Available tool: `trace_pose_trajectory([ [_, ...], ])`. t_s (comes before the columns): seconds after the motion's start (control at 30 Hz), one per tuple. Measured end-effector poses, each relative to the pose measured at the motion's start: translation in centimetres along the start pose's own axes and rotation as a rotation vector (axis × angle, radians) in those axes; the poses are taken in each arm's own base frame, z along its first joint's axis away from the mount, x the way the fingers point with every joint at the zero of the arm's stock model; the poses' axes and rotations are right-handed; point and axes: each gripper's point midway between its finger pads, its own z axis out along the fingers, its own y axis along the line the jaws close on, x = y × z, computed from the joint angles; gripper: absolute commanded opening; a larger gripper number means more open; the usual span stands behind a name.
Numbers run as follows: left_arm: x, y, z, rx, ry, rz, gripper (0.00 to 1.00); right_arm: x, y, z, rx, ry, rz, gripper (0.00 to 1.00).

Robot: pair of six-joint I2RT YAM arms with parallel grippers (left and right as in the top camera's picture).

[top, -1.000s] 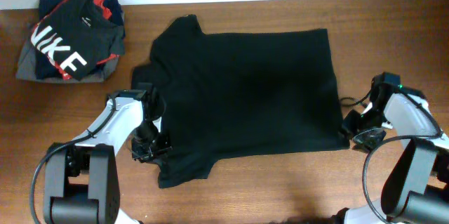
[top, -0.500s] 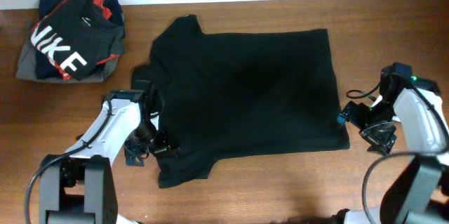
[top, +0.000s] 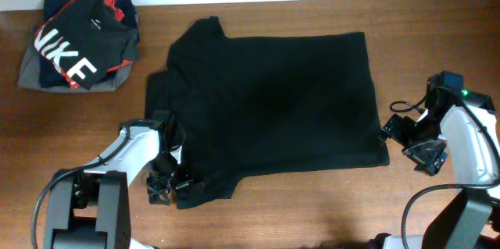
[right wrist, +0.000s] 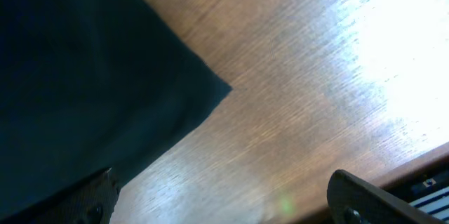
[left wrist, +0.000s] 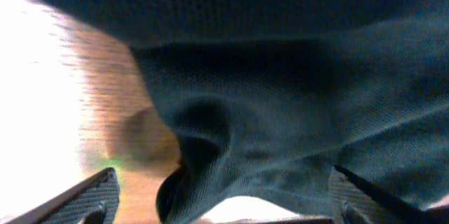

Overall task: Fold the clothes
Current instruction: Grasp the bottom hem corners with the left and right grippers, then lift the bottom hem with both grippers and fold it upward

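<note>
Mid-table, the black T-shirt lies spread flat and sideways on the wooden table: neck and 2 sleeves toward your left arm, hem toward your right. No fold is in it yet.

- Near sleeve: the left gripper sits right at it. In the left wrist view the fingers stand wide apart with bunched cloth lying between them, but nothing is pinched. Claw wide open, holding nothing.
- Near hem corner: flat on the wood. The right gripper hangs just beside it, off the cloth's edge. Its fingers are spread fully with bare table between them. Also holding nothing.
- Far left corner of the table: a pile topped by a black-and-red NIKE garment over a grey garment, well apart from the shirt. Leave it be.

Step in hand, as I read it: set-up for fold 1, both claws staged at the 2 ends of the near edge.

Next move calls for:
- right claw to shift inward onto the hem corner, since it is beside the cloth and not over it;
- left claw to close on 1 layer of sleeve, not the wadded lump;
- both to lift level and carry the near edge across together, or the fold line will skew.
</note>
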Motion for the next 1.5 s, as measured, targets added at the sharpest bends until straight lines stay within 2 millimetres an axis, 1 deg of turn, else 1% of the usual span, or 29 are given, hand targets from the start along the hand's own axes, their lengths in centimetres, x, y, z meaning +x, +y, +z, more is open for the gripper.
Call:
trace_pose_trajectory([
  [0.13, 0.1, 0.1, 0.3, 0.002, 0.0, -0.006, 0.7, 0.0, -0.4, 1.2, 0.016, -0.011, 0.026, 0.99],
  [0.2, 0.1, 0.1, 0.4, 0.003, -0.001, -0.012, 0.52, 0.0, -0.5, 1.7, 0.02, -0.012, 0.031, 0.99],
  [0.3, 0.0, 0.0, 0.4, 0.011, -0.008, -0.014, 0.32, 0.2, -0.7, 2.2, 0.028, -0.01, 0.038, 0.99],
  [0.37, -0.1, -0.1, 0.5, 0.014, -0.012, -0.012, 0.17, -0.1, -0.6, 2.4, 0.023, -0.025, 0.04, 0.99],
  [0.4, -0.1, -0.1, 0.5, 0.015, -0.014, -0.013, 0.07, -0.3, -0.5, 2.4, 0.019, -0.033, 0.04, 0.98],
  [0.43, -0.2, -0.1, 0.5, 0.017, -0.017, -0.011, 0.03, -0.6, -0.4, 2.5, 0.015, -0.045, 0.04, 0.99],
  [0.47, -0.2, -0.2, 0.6, 0.02, -0.018, -0.008, 0.01, -0.8, -0.4, 2.5, 0.011, -0.052, 0.04, 0.99],
  [0.7, -0.2, -0.3, 0.5, 0.025, -0.019, -0.008, 0.01, -0.4, -0.4, 3.6, 0.004, -0.047, 0.059, 0.99],
  [0.97, -0.2, -0.3, 0.5, 0.025, -0.019, -0.008, 0.01, 0.2, 0.0, 5.7, -0.039, -0.04, 0.102, 1.0],
  [1.1, -0.2, -0.3, 0.5, 0.025, -0.018, -0.008, 0.01, 0.2, 0.3, 5.9, -0.058, -0.039, 0.116, 0.94],
  [1.33, -0.3, -0.3, 0.5, 0.029, -0.02, -0.008, 0.01, 0.5, 0.3, 6.2, -0.063, -0.029, 0.227, 0.91],
  [1.43, -0.3, -0.3, 0.5, 0.029, -0.02, -0.008, 0.01, 0.6, 0.3, 6.7, -0.066, -0.031, 0.266, 0.86],
  [1.5, -0.3, -0.3, 0.5, 0.029, -0.02, -0.008, 0.01, 0.6, 0.2, 7.1, -0.07, -0.036, 0.284, 0.79],
])
